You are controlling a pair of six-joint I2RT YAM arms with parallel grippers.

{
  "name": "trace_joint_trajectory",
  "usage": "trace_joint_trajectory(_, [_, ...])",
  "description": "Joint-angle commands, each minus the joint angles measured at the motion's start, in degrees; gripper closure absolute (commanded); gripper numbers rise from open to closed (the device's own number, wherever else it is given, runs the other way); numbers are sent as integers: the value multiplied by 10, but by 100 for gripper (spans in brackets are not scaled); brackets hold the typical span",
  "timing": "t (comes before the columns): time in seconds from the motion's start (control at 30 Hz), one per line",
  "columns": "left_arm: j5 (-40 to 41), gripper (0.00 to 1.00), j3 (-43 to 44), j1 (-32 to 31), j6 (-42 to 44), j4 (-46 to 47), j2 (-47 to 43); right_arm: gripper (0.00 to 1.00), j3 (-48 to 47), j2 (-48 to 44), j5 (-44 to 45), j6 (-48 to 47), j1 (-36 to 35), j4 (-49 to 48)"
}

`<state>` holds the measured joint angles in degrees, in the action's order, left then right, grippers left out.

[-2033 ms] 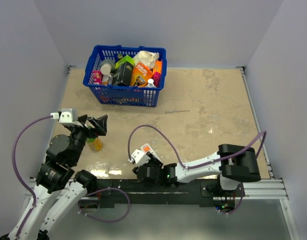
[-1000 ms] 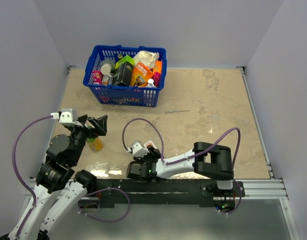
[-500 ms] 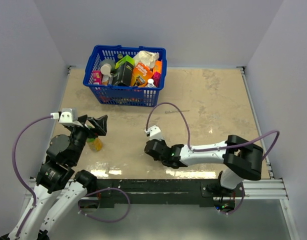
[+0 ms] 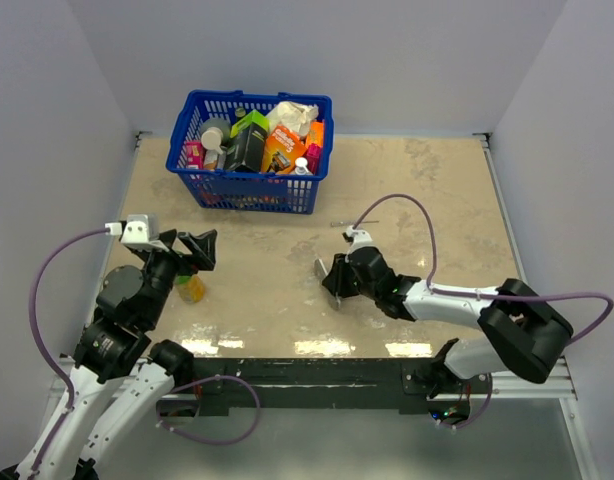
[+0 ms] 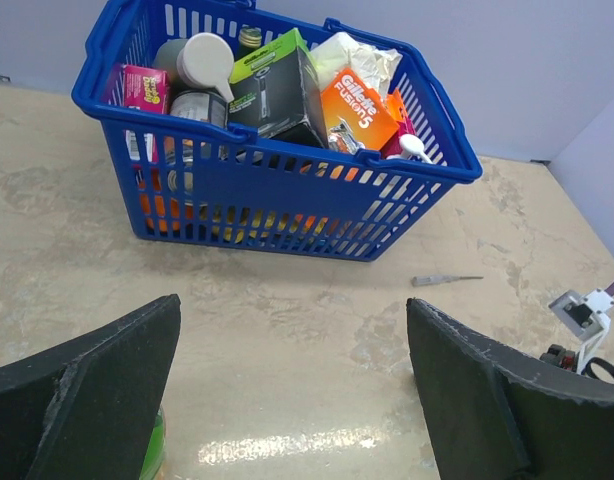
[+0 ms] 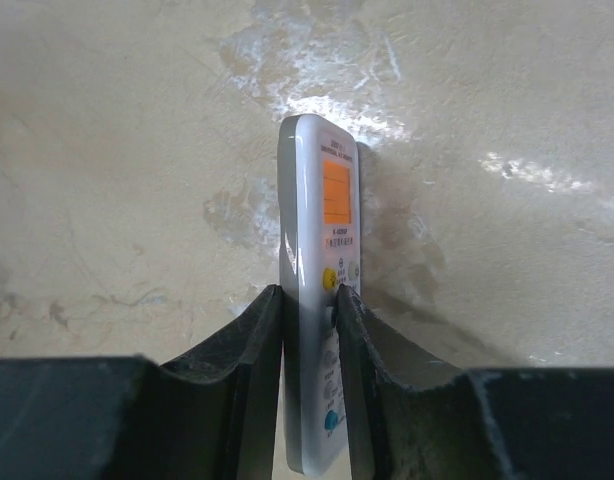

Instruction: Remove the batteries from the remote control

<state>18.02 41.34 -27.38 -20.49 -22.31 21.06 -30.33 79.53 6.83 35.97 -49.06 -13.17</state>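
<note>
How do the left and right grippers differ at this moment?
The left gripper stands wide open; the right gripper is closed on the remote control. The left gripper holds nothing; the right gripper pinches the remote control near its button end, orange screen pointing away. The left gripper faces the blue basket; the right gripper is over mid-table, aimed at bare tabletop. Both have dark two-finger jaws.

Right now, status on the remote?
Left gripper: jaws open, empty. Right gripper: jaws shut on remote control. Batteries unseen. Grey tool on table beyond.
</note>
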Motion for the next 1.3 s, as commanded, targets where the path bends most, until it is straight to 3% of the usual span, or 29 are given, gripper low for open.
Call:
trace_joint_trajectory(0.0, [3,2,-6,3,-8,14,3,71,46,-17,-94,26,56,-48])
trace_joint_trajectory(0.37, [3,2,-6,3,-7,14,4,75,99,-13,-218,50,179,-114])
trace_joint_trajectory(0.53, [4,2,-6,3,-10,11,6,60,113,-13,-253,73,219,-133])
trace_joint_trajectory(0.9, [9,2,-6,3,-9,12,-1,61,96,27,-278,43,244,-131])
trace_joint_trajectory(1.17, [4,2,-6,4,-7,14,2,57,124,33,-312,96,240,-185])
trace_joint_trajectory(1.27, [3,2,-6,3,-7,14,4,56,124,41,-295,108,209,-192])
